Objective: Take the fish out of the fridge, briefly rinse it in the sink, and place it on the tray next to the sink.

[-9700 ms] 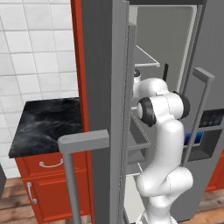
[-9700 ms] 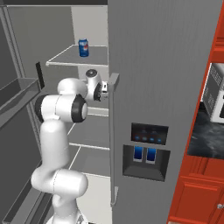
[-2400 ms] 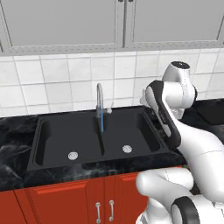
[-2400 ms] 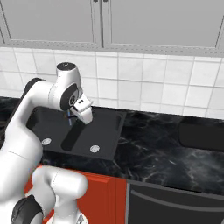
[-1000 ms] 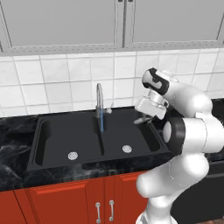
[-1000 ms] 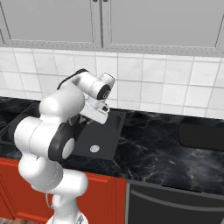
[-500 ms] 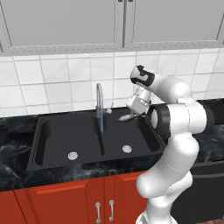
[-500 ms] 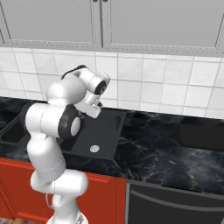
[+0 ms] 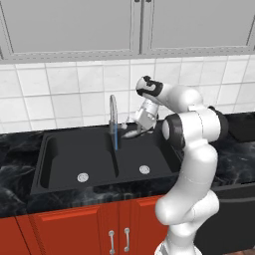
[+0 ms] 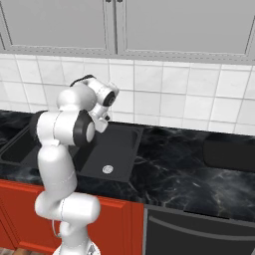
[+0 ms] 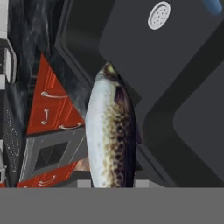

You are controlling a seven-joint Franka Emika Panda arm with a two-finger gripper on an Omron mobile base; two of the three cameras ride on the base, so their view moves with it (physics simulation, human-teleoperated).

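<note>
Fish first: the pale, brown-speckled fish [image 11: 111, 135] was out of the fridge and in your gripper [image 9: 133, 130], whose jaws were closed on it but held partly open by its body. In the hand view its long body ran straight up from the bottom edge, with the basin floor and a round silver drain [image 11: 159, 15] beyond it. In the left base view you had it held over the wide black double-basin sink [image 9: 64, 159], above the right basin and just beside the slim chrome gooseneck faucet [image 9: 113, 110], clear of the basin floor.

A thin blue streak [image 9: 116, 140] hung under the spout; it may have been running water, though at that size you could not be sure. The fish sat beside that streak, and whether the two touched could not be told from those views.

So by my reading you were about halfway: fetching was done, rinsing was at most just beginning. Still left for you were the rinse itself, the carry across the black marble bench [image 10: 169, 164], and setting the fish down. A dark flat shape [image 10: 230, 153] lay on the bench well to the right of the sink in the right base view; that was probably your tray.
</note>
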